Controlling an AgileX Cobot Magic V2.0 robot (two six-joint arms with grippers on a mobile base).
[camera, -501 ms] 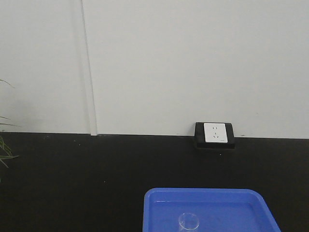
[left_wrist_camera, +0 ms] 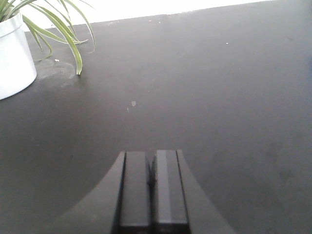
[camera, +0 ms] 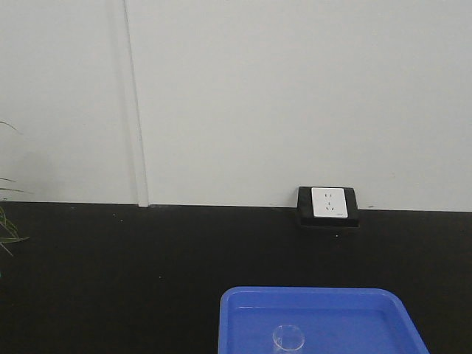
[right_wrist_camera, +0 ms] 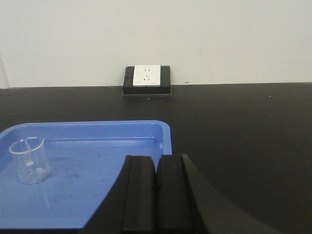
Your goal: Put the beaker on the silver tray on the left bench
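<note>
Left tool [left_wrist_camera: 151, 157] and right tool [right_wrist_camera: 156, 159] sat pressed together, empty; the right likely needed spreading wide before straddling the beaker [right_wrist_camera: 29, 161] inside the blue tray [right_wrist_camera: 97, 125].

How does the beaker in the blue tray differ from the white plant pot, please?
The beaker is clear and looks empty; the plant pot is opaque white and holds a green plant. The beaker stands inside the blue tray; the plant pot stands directly on the black worktop. Both are upright and round.
</note>
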